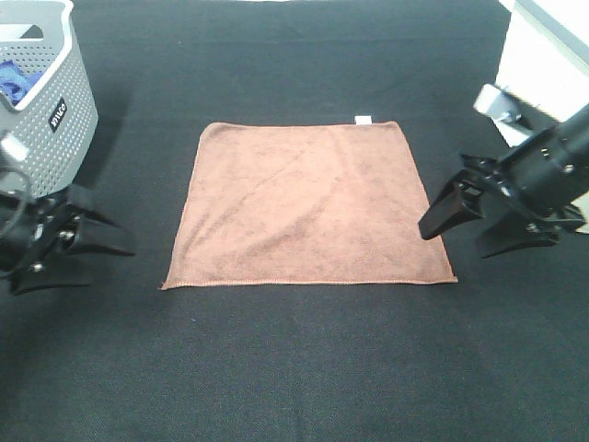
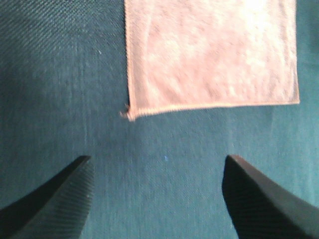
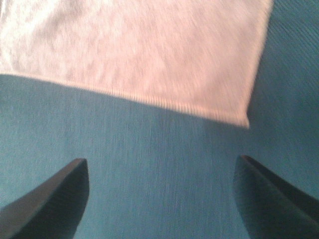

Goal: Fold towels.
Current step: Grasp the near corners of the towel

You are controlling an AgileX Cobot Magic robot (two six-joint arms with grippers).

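**Brown towel lies flat between two open grippers**

Seen from above, a reddish-brown square towel is spread flat and unfolded on a black table, roughly in the middle of the view. Its stitched hem runs all the way round. A small white tag sits on the far edge, close to the far right corner. A faint diagonal crease crosses the left half of the towel.

The left gripper is low over the table to the left of the towel, near the near-left corner but clearly apart from it. Its jaws are spread wide and hold nothing. The left wrist camera looks out between the two dark fingers at bare table, with that towel corner beyond them and a short loose thread at its tip.

The right gripper is on the other side, just beside the towel's right edge by the near-right corner. Its jaws are also spread wide and hold nothing. From above, one fingertip seems to meet the hem, but the right wrist view shows a strip of table between the fingers and the towel – that picture is slightly blurred.

In the far left corner stands a grey perforated basket with a blue cloth inside.
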